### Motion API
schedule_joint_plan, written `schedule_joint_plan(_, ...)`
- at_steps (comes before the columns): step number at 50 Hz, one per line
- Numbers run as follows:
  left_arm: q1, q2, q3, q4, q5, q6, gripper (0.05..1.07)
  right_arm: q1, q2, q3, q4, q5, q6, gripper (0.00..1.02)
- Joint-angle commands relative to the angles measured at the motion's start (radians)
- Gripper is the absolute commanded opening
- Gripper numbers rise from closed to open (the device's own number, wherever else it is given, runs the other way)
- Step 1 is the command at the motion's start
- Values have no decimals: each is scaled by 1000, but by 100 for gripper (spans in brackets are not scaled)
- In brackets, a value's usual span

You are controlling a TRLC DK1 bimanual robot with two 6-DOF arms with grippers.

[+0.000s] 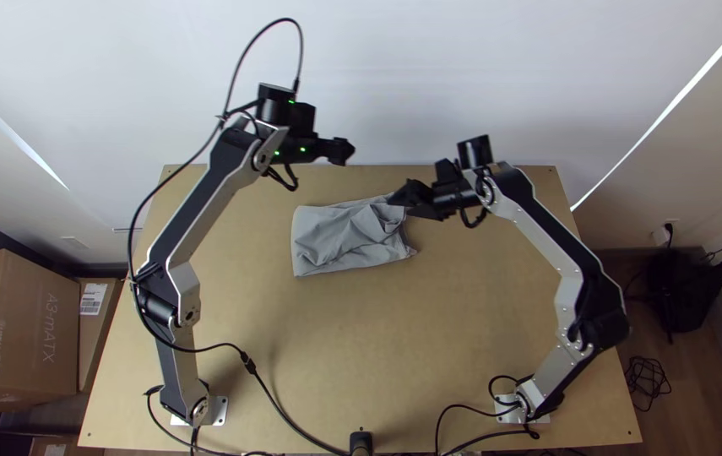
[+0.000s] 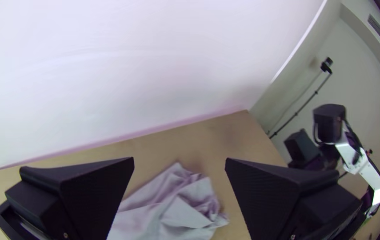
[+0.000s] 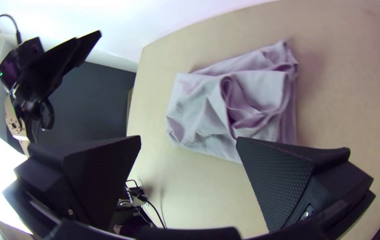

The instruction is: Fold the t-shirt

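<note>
The grey t-shirt lies as a compact, roughly rectangular folded bundle near the table's far side, its right part rumpled. My left gripper is above the table's far edge, up and beyond the cloth. Over the bundle's right end hangs my right gripper, hiding a bit of its upper right corner. In the left wrist view the left gripper stands open, with the cloth beyond its fingers. The right wrist view has the right gripper open, and the crumpled folds of the cloth lie beyond, ungripped.
The wooden table has bare surface in front of the cloth and to its right. A white wall rises behind the far edge. A black cable runs over the near left part. Cardboard boxes stand left of the table.
</note>
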Motion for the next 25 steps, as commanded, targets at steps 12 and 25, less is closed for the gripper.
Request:
schedule_joint_plan(12,155,-152,-33,-47,-4,15,103,108,320,338,-69,2,8,99)
schedule_joint_plan(25,275,-188,-45,-73,-4,44,103,163,480,519,-73,62,-75,99)
